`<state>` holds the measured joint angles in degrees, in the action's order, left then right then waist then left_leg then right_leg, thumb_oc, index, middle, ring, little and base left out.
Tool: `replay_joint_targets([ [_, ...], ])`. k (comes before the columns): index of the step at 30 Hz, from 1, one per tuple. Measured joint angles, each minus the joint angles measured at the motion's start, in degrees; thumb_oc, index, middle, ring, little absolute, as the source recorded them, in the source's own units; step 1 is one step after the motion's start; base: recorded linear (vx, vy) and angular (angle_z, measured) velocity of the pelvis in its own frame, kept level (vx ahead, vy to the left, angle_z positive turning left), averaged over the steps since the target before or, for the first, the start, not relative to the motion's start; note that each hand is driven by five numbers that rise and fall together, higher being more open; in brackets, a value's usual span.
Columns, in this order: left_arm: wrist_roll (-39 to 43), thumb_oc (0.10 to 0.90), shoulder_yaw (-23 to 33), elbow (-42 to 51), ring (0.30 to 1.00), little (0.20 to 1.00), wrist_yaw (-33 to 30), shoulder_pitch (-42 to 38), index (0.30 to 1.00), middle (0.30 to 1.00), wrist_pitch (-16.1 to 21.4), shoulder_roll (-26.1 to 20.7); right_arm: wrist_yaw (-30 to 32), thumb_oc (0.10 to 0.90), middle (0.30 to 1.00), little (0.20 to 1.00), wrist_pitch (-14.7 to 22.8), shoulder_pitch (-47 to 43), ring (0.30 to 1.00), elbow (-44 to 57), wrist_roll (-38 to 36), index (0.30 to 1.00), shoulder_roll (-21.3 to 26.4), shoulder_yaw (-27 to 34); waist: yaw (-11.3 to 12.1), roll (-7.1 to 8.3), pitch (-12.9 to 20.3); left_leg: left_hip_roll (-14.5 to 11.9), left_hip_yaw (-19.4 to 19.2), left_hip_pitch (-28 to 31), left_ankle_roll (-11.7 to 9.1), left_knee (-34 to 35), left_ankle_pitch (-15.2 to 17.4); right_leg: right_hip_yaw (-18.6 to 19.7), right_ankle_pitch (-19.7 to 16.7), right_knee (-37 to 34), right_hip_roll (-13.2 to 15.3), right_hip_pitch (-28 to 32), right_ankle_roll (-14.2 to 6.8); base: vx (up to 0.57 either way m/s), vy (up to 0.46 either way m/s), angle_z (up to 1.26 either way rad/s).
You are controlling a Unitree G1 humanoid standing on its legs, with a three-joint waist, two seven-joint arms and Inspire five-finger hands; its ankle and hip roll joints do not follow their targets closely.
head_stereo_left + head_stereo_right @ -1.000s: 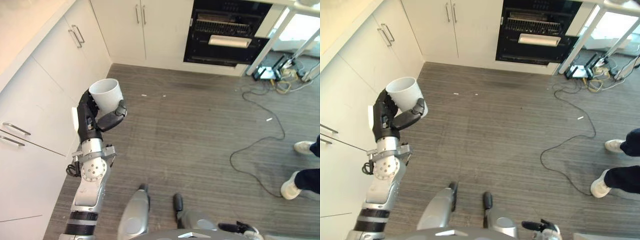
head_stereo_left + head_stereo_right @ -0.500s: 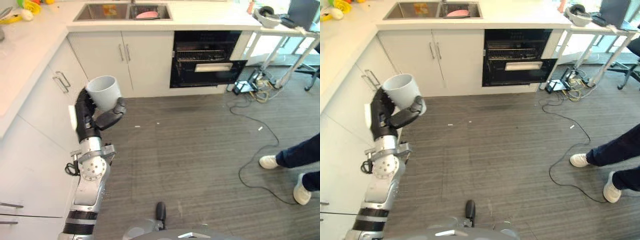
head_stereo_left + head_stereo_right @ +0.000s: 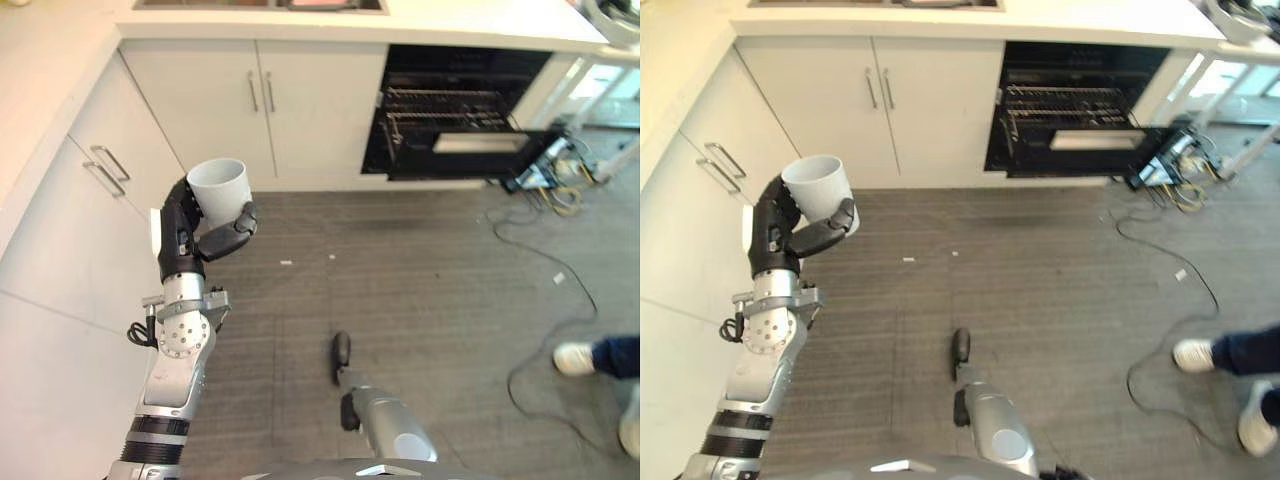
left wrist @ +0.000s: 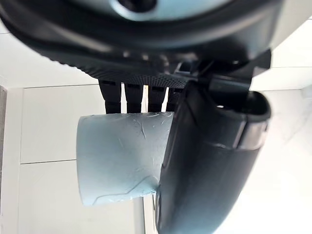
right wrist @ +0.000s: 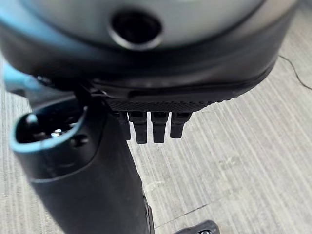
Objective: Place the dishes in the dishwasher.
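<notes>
A white cup (image 3: 218, 188) is held upright at chest height over the floor, with my left hand (image 3: 188, 243) shut on it. The fingers wrap its far side and the thumb presses its near side; the left wrist view shows the cup (image 4: 122, 156) between them. The dishwasher (image 3: 450, 118) is a black open cavity with wire racks under the counter at the far right, its door (image 3: 482, 143) lowered. My right hand (image 5: 146, 78) hangs over the grey floor, fingers relaxed and holding nothing.
White cabinets (image 3: 90, 190) with bar handles run along my left and across the back beside the dishwasher. Cables (image 3: 545, 255) trail over the grey floor at the right. A person's white shoe (image 3: 575, 358) stands at the right edge.
The camera has swung, so the whole scene has shifted and the dishwasher looks nearer. The cup stays in my left hand in the same grasp. The person's feet now show lower right.
</notes>
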<state>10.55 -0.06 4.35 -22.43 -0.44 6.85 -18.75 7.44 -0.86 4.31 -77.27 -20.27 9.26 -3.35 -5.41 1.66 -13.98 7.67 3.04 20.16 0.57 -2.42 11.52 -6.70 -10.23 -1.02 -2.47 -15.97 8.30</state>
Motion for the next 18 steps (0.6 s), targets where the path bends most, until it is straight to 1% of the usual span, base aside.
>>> replay_joint_targets([
  [1,0.15,0.400,-0.41,-0.03,0.300,0.300,0.66,1.14,0.300,0.300,-0.25,0.02,-0.12,0.800,0.900,0.900,-0.15,0.66,0.900,-0.58,0.07,0.900,0.08,0.16,-0.13,0.55,0.24,-0.23,2.02,-0.48,-4.01,-4.94,2.25,2.20,-6.10,0.44,0.78,2.14,0.75,0.52,-0.420,0.78],
  [2,0.15,0.400,-1.62,0.26,0.300,0.300,2.12,1.96,0.300,0.300,-0.49,0.06,-0.67,0.800,0.900,0.900,-0.30,0.93,0.900,-1.09,0.07,0.900,-0.30,0.50,0.44,0.49,0.63,-5.06,1.83,-1.04,-5.19,-4.48,3.28,2.68,-4.03,1.02,0.23,5.78,-1.24,0.28,-0.239,0.66],
  [3,0.15,0.400,-1.62,0.26,0.300,0.300,2.12,1.96,0.300,0.300,-0.49,0.06,-0.67,0.800,0.900,0.900,-0.30,0.93,0.900,-1.09,0.07,0.900,-0.30,0.50,0.44,0.49,0.63,-5.06,1.83,-1.04,-5.19,-4.48,3.28,2.68,-4.03,1.02,0.23,5.78,-1.24,0.32,-0.338,0.53],
  [4,0.25,0.400,-1.10,1.28,0.300,0.300,2.00,2.37,0.300,0.300,-0.47,0.18,-0.73,0.800,0.900,0.900,-0.27,0.13,0.900,0.36,0.37,0.900,0.49,1.16,1.83,0.21,1.05,-7.40,2.83,-3.93,-7.90,-7.66,-0.56,3.88,-2.24,1.01,-1.01,9.04,-2.21,0.13,-0.176,-0.17],
  [5,0.89,0.400,0.48,1.74,0.300,0.300,1.68,3.27,0.300,0.300,-0.50,0.50,-0.75,0.800,0.900,0.900,-0.05,-1.18,0.900,1.03,0.52,0.900,1.73,1.18,1.97,-0.54,1.66,-7.33,1.48,-5.42,-8.26,-12.77,-1.42,2.69,-1.75,1.66,-2.10,9.63,-1.52,0.20,-0.267,-0.37],
  [6,2.22,0.400,2.44,1.67,0.300,0.300,1.38,3.33,0.300,0.300,-0.60,1.19,-0.92,0.800,0.900,0.900,0.47,-2.64,0.900,2.12,0.51,0.900,2.82,1.20,1.55,-0.82,1.86,-7.15,-0.52,-7.97,-9.76,-20.55,-2.46,0.47,-0.91,1.50,-1.50,10.77,-0.45,0.13,-0.196,-0.65],
  [7,3.07,0.400,3.50,1.75,0.300,0.300,0.98,3.10,0.300,0.300,-0.52,1.05,-0.85,0.800,0.900,0.900,1.56,-3.76,0.900,3.02,0.44,0.900,3.48,1.21,1.50,-0.63,2.08,-6.63,-0.75,-10.49,-9.37,-25.85,-4.47,1.87,0.38,0.81,-1.06,12.23,0.11,0.27,-0.267,-0.49],
  [8,3.62,0.400,3.82,1.76,0.300,0.300,0.93,3.04,0.300,0.300,-0.51,0.73,-0.80,0.800,0.900,0.900,1.66,-4.67,0.900,3.40,0.37,0.900,4.06,1.30,1.51,-0.99,2.34,-6.65,-0.47,-11.19,-9.01,-28.21,-4.23,2.42,1.38,0.86,-1.10,12.97,-0.11,0.26,-0.209,-0.29],
  [9,3.93,0.400,3.31,2.18,0.300,0.300,1.17,2.40,0.300,0.300,-0.56,0.31,-0.76,0.800,0.900,0.900,1.62,-5.99,0.900,4.11,-0.24,0.900,4.58,2.58,1.13,-1.32,2.50,-6.49,0.02,-14.11,-8.66,-33.64,-7.30,3.58,3.83,1.58,-1.37,13.33,0.37,0.28,-0.156,-0.19],
  [10,4.14,0.400,2.42,3.51,0.300,0.300,1.33,1.82,0.300,0.300,-0.58,-0.12,-0.59,0.800,0.900,0.900,1.56,-7.85,0.900,4.17,-0.74,0.900,4.85,4.11,1.16,-1.12,1.94,-5.75,0.69,-18.45,-9.31,-40.97,-11.16,6.48,5.01,1.98,-1.41,13.54,-0.54,0.21,-0.103,-0.27],
  [11,4.21,0.400,1.65,4.55,0.300,0.300,1.53,1.38,0.300,0.300,-0.57,-0.36,-0.21,0.800,0.900,0.900,1.62,-9.74,0.900,3.80,-1.38,0.900,4.80,4.88,1.85,-0.32,0.72,-4.34,1.04,-21.58,-8.85,-46.17,-11.06,10.35,5.30,1.84,-1.19,14.68,-0.58,0.21,-0.076,-0.58],
  [12,4.33,0.400,0.60,5.19,0.300,0.300,1.69,1.14,0.300,0.300,-0.55,-1.07,0.54,0.800,0.900,0.900,1.84,-11.28,0.900,3.81,-1.44,0.900,4.21,4.94,3.40,1.98,-1.21,-1.46,1.06,-23.82,-6.38,-47.21,-9.15,14.89,5.74,1.20,0.75,17.26,-1.20,0.21,-0.006,-0.71],
  [13,4.63,0.400,-0.89,5.19,0.300,0.300,2.21,1.40,0.300,0.300,-0.64,-1.63,0.84,0.800,0.900,0.900,2.23,-11.61,0.900,4.64,-1.52,0.900,3.61,4.81,4.03,5.02,-2.37,1.28,0.15,-27.64,-4.24,-43.88,-7.19,18.41,6.12,-0.46,4.51,20.24,-1.11,0.27,0.038,-0.75],
  [14,4.63,0.400,-1.69,5.19,0.300,0.300,2.37,1.68,0.300,0.300,-0.62,-1.57,0.90,0.800,0.900,0.900,2.34,-11.53,0.900,5.28,-1.84,0.900,3.82,4.25,4.80,5.98,-2.33,1.83,-0.10,-30.50,-4.22,-38.23,-7.28,19.49,7.18,-1.00,6.85,21.32,-1.23,0.49,0.130,-0.94],
  [15,4.63,0.400,-1.96,5.18,0.300,0.300,2.39,1.67,0.300,0.300,-0.57,-1.24,1.12,0.800,0.900,0.900,2.36,-12.04,0.900,5.61,-1.93,0.900,4.99,3.31,5.19,4.11,-2.51,-0.33,2.18,-33.62,-5.14,-25.80,-9.05,20.57,8.56,-2.19,7.58,22.74,-2.64,0.39,0.111,-0.71],
  [16,4.63,0.400,-1.96,5.18,0.300,0.300,2.39,1.67,0.300,0.300,-0.57,-1.24,1.12,0.800,0.900,0.900,2.36,-12.04,0.900,5.61,-1.93,0.900,4.99,3.31,5.19,4.11,-2.51,-0.33,2.18,-33.62,-5.14,-25.80,-9.05,20.57,8.56,-2.19,7.58,22.74,-2.64,0.32,0.084,-0.77],
  [17,4.60,0.400,-1.94,4.82,0.300,0.300,2.10,1.73,0.300,0.300,-0.58,-1.09,1.36,0.800,0.900,0.900,2.38,-12.06,0.900,5.59,-1.92,0.900,5.85,2.75,5.35,1.11,-2.16,-3.03,5.73,-32.75,-5.88,-13.78,-10.47,22.35,9.61,-3.26,6.85,24.61,-5.16,0.48,0.029,-0.91],
  [18,4.56,0.400,-1.93,4.16,0.300,0.300,1.93,1.99,0.300,0.300,-0.63,0.01,1.49,0.800,0.900,0.900,2.36,-11.13,0.900,5.06,-1.87,0.900,8.16,1.25,5.55,-4.38,-1.81,-5.63,11.36,-29.05,-7.31,1.06,-11.31,25.29,11.57,-2.90,5.38,27.50,-8.67,0.48,0.029,-0.91],
])
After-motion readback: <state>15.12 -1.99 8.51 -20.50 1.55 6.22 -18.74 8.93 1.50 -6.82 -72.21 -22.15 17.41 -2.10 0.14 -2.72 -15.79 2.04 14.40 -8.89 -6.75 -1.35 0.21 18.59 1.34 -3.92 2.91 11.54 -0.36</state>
